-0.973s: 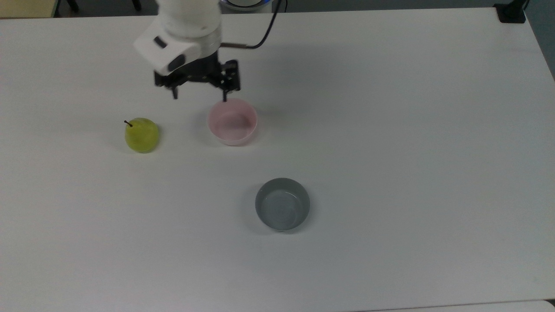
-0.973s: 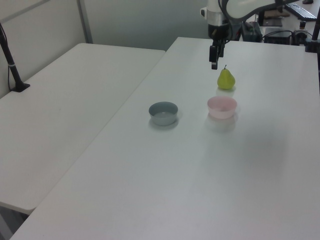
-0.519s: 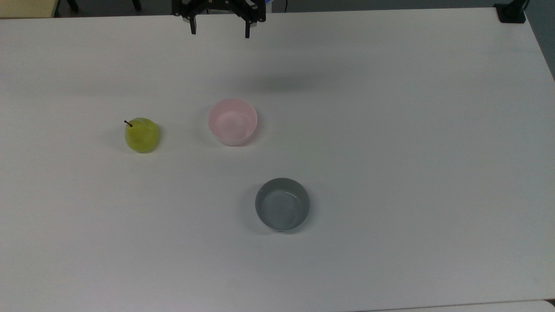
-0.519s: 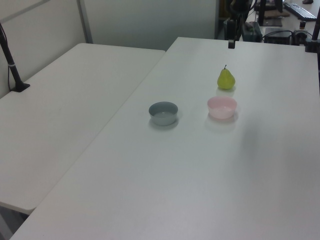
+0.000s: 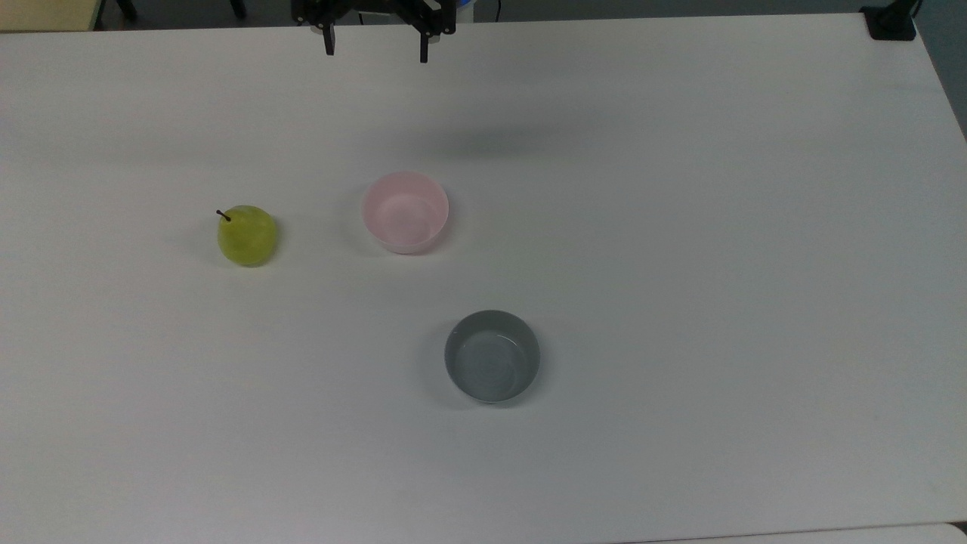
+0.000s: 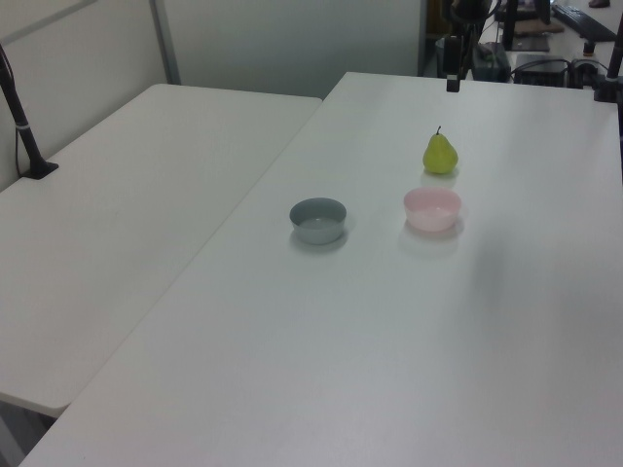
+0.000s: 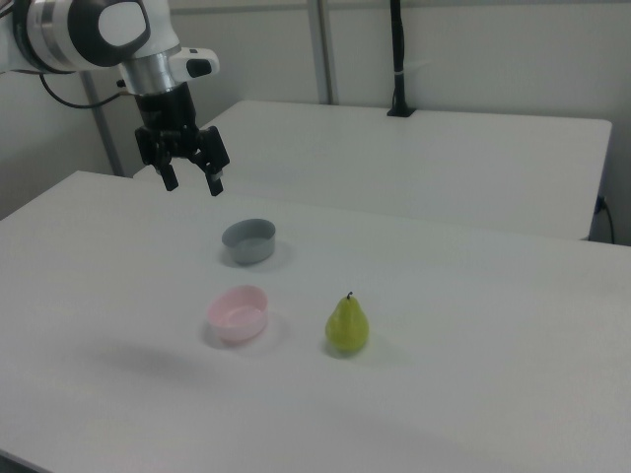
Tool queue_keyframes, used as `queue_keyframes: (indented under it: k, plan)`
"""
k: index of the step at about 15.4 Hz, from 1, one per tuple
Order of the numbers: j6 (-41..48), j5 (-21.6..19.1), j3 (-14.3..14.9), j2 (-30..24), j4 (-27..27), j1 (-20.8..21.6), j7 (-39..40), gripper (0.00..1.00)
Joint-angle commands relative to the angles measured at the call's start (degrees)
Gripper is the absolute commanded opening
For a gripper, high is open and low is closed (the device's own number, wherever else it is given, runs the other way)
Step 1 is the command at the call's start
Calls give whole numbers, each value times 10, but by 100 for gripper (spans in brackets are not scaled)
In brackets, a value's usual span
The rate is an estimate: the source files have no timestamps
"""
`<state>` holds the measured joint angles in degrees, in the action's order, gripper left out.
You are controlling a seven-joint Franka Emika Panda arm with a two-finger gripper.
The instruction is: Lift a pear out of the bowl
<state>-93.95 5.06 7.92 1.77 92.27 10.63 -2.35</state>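
Overhead, the gripper [image 7: 193,181] hangs with jaws spread wide, empty, well above the bowl [image 7: 238,312].

A wide white counter [image 5: 680,227] takes up most of the room, and a second white table [image 6: 127,214] stands beside it with a narrow gap between the two. On that second table a black pole [image 7: 396,59] rises from a small base near the table's far edge, against a pale wall [image 7: 493,49] split by a light upright post [image 6: 164,41]. Light falls evenly on the counter, with soft shadows.
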Motion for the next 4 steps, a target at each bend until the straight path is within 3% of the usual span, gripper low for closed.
queue_keyframes:
  k: [1,2,4]
  plan:
    - [6,-2,-44,-9,7,-48,-4,100]
    - [6,-2,-66,-9,7,-74,-4,100]
    - [6,-2,-69,-10,7,-76,-4,100]
